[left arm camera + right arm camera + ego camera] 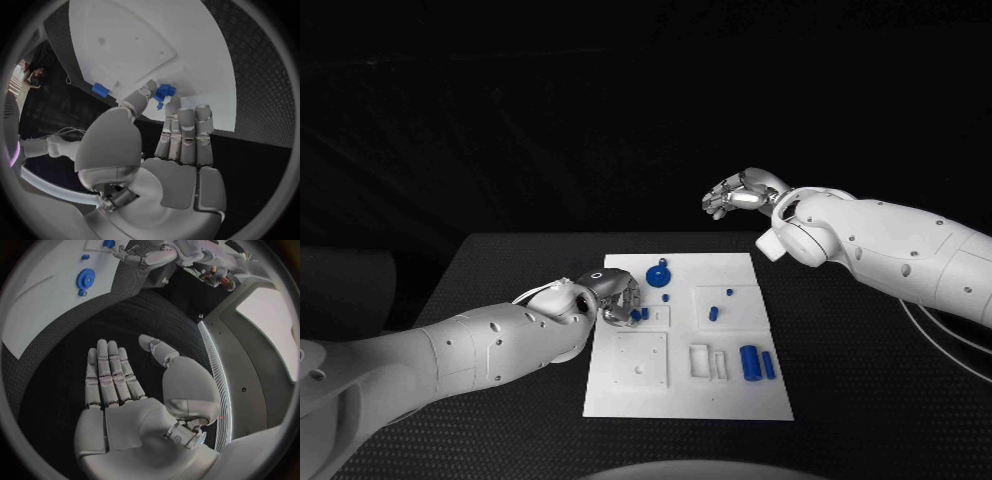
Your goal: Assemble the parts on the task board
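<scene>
The white task board (678, 398) lies mid-table. My left hand (596, 297) is low over its left edge. In the left wrist view the thumb tip and a fingertip (174, 106) sit on either side of a small blue part (164, 92), also seen beside the hand as the blue part (639, 314). Whether they pinch it I cannot tell. Another blue part (100, 90) lies further along the board (125, 40). My right hand (740, 192) hangs raised beyond the board's far right corner. In its wrist view that hand (115, 385) is part open, fingers bent, holding nothing.
A round blue part (658, 272) sits near the board's far edge, also seen as a blue disc (85, 278). Two blue cylinders (757, 362) lie at the board's right side, and a short blue piece (714, 313) mid-board. Black table surrounds the board.
</scene>
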`<control>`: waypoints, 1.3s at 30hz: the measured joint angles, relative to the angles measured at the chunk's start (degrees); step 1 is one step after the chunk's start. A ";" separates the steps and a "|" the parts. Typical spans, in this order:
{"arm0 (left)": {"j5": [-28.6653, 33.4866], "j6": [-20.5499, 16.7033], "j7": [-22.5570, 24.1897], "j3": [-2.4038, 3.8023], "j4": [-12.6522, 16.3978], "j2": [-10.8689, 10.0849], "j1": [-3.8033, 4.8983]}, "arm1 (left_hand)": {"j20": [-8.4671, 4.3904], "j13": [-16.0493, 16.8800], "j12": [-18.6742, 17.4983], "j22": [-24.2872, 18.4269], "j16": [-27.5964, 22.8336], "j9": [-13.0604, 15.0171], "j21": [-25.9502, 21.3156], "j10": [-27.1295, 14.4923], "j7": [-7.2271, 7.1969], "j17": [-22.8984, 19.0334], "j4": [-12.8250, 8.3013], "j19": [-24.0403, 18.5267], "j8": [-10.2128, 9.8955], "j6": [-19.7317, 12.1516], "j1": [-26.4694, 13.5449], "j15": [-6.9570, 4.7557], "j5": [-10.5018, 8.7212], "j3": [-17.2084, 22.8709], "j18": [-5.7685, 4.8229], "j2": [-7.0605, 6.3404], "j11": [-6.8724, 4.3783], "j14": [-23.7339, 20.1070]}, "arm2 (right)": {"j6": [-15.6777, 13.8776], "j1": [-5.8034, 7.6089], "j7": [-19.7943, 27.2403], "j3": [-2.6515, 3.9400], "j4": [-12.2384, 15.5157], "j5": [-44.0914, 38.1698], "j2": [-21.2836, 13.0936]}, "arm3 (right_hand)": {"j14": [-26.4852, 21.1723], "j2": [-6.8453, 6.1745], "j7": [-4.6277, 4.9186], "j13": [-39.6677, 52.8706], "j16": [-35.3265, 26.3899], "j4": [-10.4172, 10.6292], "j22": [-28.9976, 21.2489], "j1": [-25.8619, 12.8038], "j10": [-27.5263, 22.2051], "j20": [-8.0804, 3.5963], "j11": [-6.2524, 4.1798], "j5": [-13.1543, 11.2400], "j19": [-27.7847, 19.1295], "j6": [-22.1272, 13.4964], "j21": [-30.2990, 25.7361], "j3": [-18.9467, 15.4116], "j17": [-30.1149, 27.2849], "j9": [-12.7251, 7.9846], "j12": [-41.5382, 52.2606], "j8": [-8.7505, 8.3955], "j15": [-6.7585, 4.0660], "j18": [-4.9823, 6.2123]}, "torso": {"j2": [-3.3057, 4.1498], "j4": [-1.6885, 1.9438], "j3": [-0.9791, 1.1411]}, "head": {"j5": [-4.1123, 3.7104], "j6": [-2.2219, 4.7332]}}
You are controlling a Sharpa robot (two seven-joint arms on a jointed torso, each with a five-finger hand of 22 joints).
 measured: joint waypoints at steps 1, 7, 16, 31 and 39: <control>0.00 0.10 -0.02 0.00 -0.12 0.08 0.00 | 0.00 -0.14 -0.18 0.01 0.00 -0.12 0.00 -0.15 0.12 0.00 0.06 0.00 0.00 -0.26 -0.13 0.00 0.00 0.06 0.00 0.13 0.15 0.00 | 0.00 0.00 0.00 0.00 0.00 0.00 0.01 | 0.00 0.00 0.00 0.00 0.00 0.00 0.00 0.00 0.00 0.00 0.00 0.00 0.00 0.00 0.00 0.00 0.00 0.00 0.00 0.00 0.00 0.00 | 0.00 0.00 0.00 | -0.01 -0.03; 0.09 1.11 -0.17 0.00 -0.44 0.52 0.00 | 0.00 -0.53 -0.33 0.07 0.00 -0.30 0.00 -0.25 0.15 0.05 0.47 0.00 0.00 -0.41 -0.43 0.00 0.00 -0.03 -0.02 0.43 0.25 0.00 | 0.00 0.00 0.00 0.00 0.03 0.00 0.02 | 0.00 0.00 0.00 -0.06 0.00 0.00 0.00 0.00 0.00 0.00 0.00 0.00 0.00 0.00 0.00 0.00 0.00 0.00 0.00 0.00 0.00 0.00 | -0.01 -0.01 0.00 | -0.03 -0.12; 0.22 2.65 -0.35 0.00 -1.16 1.09 -0.33 | 0.01 -0.91 -0.33 0.14 0.00 -0.67 0.00 -0.24 0.08 0.15 1.25 -0.01 0.00 -0.47 -0.93 0.01 0.00 -0.81 -0.11 0.93 0.24 0.01 | 0.00 0.00 0.00 0.00 0.08 0.00 0.00 | 0.00 0.00 0.00 -0.11 0.00 0.00 -0.01 0.00 0.00 0.00 0.00 0.00 0.00 0.00 0.00 0.00 0.00 -0.05 0.00 0.00 0.00 0.00 | -0.03 -0.01 0.01 | -0.15 -0.17; 0.75 4.87 -1.18 0.18 -2.14 1.81 -0.18 | 0.02 -1.54 -0.84 0.26 0.00 -1.42 -0.29 -0.38 0.20 0.26 3.30 -0.01 -0.80 -0.80 -2.91 0.22 0.00 -0.79 -0.12 2.29 0.38 -0.19 | 0.00 0.00 0.01 0.00 0.32 0.00 -0.02 | 0.00 0.00 0.00 -0.16 0.00 0.00 0.04 0.00 0.00 0.00 0.00 0.00 -0.01 0.00 0.00 0.00 -0.04 -0.04 0.00 0.00 0.00 0.00 | -0.02 0.02 0.01 | -0.31 -0.28; 0.81 5.77 -1.60 0.29 -2.21 1.83 -0.03 | 0.10 -2.39 -1.31 0.48 0.21 -1.98 -0.29 -0.54 0.26 0.33 3.30 -0.10 -0.85 -1.15 -2.50 0.24 0.00 -0.79 -0.03 2.55 0.54 -0.21 | 0.00 -0.01 0.01 0.00 0.33 0.00 -0.07 | 0.00 0.00 0.00 -0.19 0.00 0.00 0.04 0.00 0.00 0.00 0.00 0.00 -0.01 0.00 0.00 0.00 -0.04 -0.09 0.00 0.00 0.00 0.00 | -0.04 0.03 0.00 | -0.36 -0.36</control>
